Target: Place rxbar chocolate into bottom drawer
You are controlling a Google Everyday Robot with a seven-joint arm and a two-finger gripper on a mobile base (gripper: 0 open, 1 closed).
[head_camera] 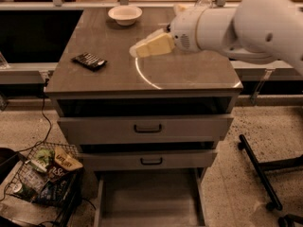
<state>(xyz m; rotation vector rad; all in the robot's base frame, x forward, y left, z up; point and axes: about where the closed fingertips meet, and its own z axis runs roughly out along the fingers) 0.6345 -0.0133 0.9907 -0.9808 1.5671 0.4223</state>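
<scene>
One rxbar chocolate (pixel 89 61) lies left of centre, and one white bowl (pixel 124 14) sits at upper centre, both on the single desk (pixel 189 70). One claw (pixel 137 50) hangs above the desk just above mid-frame, on the one white arm (pixel 246 22). There are three drawers: a top drawer (pixel 94 129), a middle drawer (pixel 109 161) (one black handle each, two in all) and one bottom drawer (pixel 150 200) at lower centre. One wire basket (pixel 40 176) stands at lower left.

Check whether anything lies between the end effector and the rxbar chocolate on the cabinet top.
Nothing visible does. The end effector hovers above the cabinet top, apart from the rxbar chocolate; only bare surface lies between them. The white bowl sits further back, off that line.
</scene>
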